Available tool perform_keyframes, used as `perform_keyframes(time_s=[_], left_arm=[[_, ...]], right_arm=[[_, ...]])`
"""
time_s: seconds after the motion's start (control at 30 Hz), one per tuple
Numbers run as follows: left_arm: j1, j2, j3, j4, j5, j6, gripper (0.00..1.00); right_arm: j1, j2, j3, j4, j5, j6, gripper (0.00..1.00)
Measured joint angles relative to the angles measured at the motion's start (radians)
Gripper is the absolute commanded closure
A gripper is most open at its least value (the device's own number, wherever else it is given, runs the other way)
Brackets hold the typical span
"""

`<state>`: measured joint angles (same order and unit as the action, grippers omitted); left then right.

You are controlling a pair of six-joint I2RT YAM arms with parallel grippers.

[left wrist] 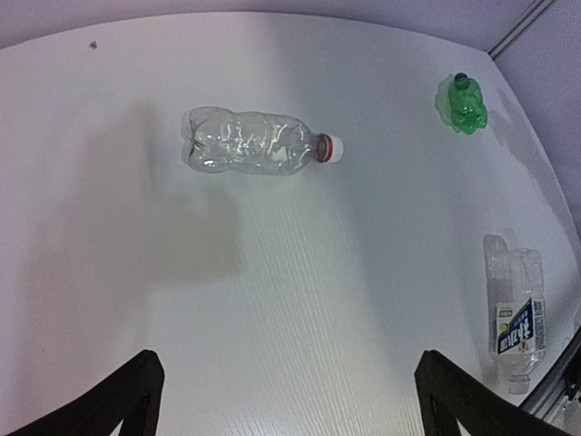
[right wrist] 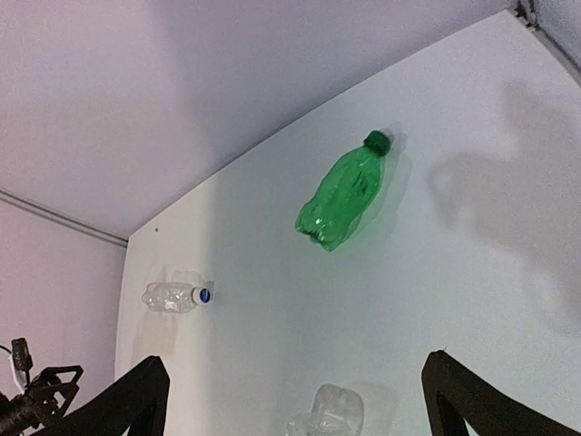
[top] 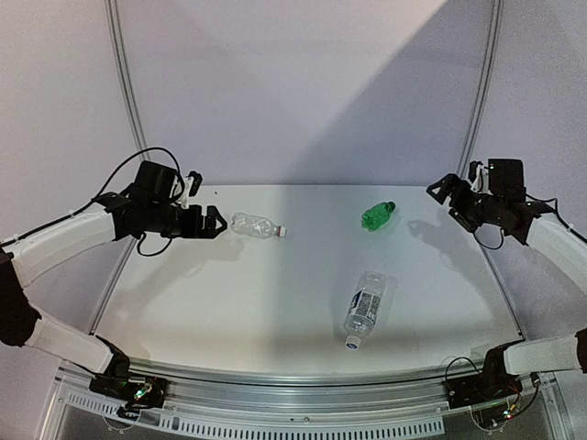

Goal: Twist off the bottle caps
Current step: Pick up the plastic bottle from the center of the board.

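We had the left gripper (top: 214, 223) wide and empty at mid-left of the top view, unlabelled clear bottle (top: 254, 225) lying just right of it, axis left-right, cap (top: 282, 232) pointing away; right gripper (top: 441, 189), also wide, was well apart.

It was a robotics lab test cell: a bare white desk (top: 229, 293) enclosed by plain pale walls (top: 303, 82), with aluminium frame rails (top: 128, 92) and a perforated mounting rail (top: 303, 426) along the near edge.
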<state>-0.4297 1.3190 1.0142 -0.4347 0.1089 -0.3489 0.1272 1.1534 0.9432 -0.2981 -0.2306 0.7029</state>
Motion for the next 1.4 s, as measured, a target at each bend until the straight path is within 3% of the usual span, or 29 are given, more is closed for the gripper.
perform_keyframes(time_s=[0.2, 0.53, 0.83, 1.03, 1.4], left_arm=[[-0.033, 0.001, 0.000, -0.002, 0.002, 0.025, 0.01], [-0.127, 0.010, 0.000, -0.003, -0.031, 0.085, 0.01], [-0.159, 0.040, -0.002, 0.011, -0.060, 0.095, 0.01], [-0.179, 0.040, -0.025, 0.019, -0.075, 0.095, 0.01], [-0.193, 0.008, -0.094, 0.020, -0.097, 0.075, 0.01]], right_arm=[[0.105, 0.087, 0.021, -0.031, 0.019, 0.029, 0.01], [0.283, 0.288, 0.169, -0.239, 0.097, -0.009, 0.01], [0.496, 0.478, 0.274, -0.428, 0.146, 0.058, 0.01], [0.527, 0.610, 0.386, -0.515, 0.147, 0.073, 0.01], [0.527, 0.720, 0.394, -0.620, 0.139, 0.086, 0.01]])
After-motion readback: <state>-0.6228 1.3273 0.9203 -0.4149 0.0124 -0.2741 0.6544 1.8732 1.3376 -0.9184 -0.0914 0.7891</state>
